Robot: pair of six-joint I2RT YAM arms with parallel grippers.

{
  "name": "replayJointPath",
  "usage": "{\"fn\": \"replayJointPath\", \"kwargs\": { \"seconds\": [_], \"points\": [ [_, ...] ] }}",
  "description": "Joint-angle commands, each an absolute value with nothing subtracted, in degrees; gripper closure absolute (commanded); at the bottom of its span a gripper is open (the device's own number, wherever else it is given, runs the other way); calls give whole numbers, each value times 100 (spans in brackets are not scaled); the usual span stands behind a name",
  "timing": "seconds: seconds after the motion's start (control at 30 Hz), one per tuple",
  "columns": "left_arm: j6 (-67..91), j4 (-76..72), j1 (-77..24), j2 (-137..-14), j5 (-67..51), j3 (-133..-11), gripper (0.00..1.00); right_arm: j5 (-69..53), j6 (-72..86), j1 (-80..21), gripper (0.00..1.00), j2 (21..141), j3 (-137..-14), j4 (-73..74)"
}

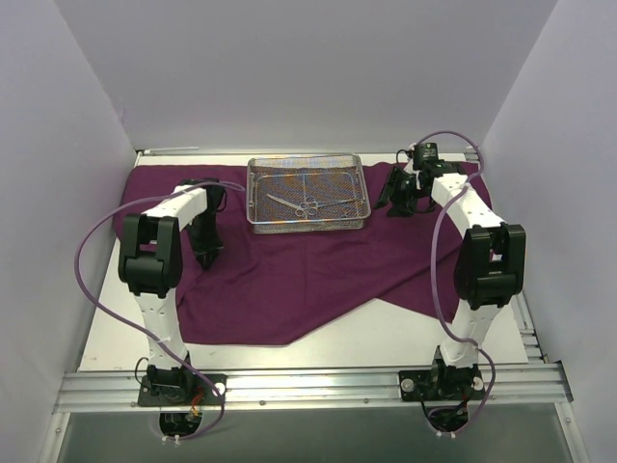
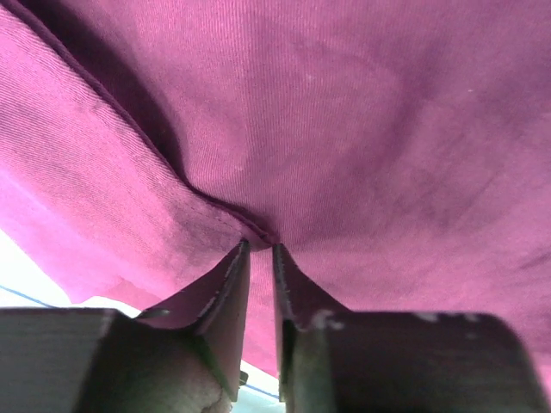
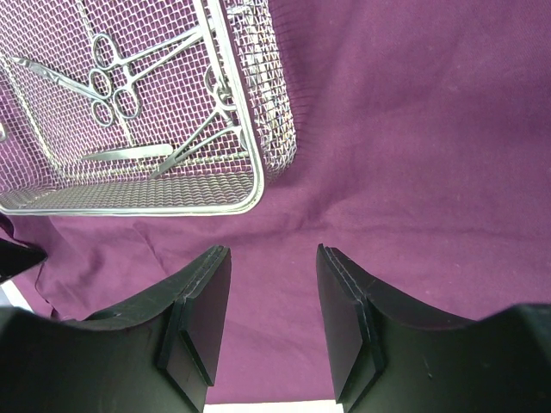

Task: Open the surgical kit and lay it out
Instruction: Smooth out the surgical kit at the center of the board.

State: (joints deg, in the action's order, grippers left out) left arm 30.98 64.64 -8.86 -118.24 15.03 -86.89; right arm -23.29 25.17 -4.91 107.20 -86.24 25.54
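Left fingers (image 2: 222,297) pinched cloth (image 2: 362,129) between them, nearly closed; right gripper (image 3: 269,255) gaped empty; my tugging could drag tray (image 3: 277,129).

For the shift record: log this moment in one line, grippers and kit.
left gripper: pinching a fold of purple cloth | right gripper: open, over cloth beside mesh tray | instruments: in tray

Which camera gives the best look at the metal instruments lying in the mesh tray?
The right wrist view: the instruments lie close up in the mesh tray, with ring handles and thin blades distinct. The top view shows them only as small thin slivers. The left wrist view shows none, only purple cloth.
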Motion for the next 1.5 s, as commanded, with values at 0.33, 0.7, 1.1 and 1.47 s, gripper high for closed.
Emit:
{"fn": "replayJointPath", "kwargs": {
  "seconds": [0.33,0.7,1.1,1.47],
  "points": [
    [3243,6723,-703,-11347,1863,-8824,98,-2549,2443,-483,55,10696,-8613,2610],
    [3235,7207,1518,-9230,2022,-7920,98,-2680,2522,-966,55,11083,-8771,2663],
    [3346,7821,3997,-8042,2372,-7321,97,-2742,2523,-1046,56,11408,-9176,2821],
    [2874,7331,3940,-8297,1505,-7673,31,-2716,2461,-756,56,11198,-8895,2795]
  ]
}}
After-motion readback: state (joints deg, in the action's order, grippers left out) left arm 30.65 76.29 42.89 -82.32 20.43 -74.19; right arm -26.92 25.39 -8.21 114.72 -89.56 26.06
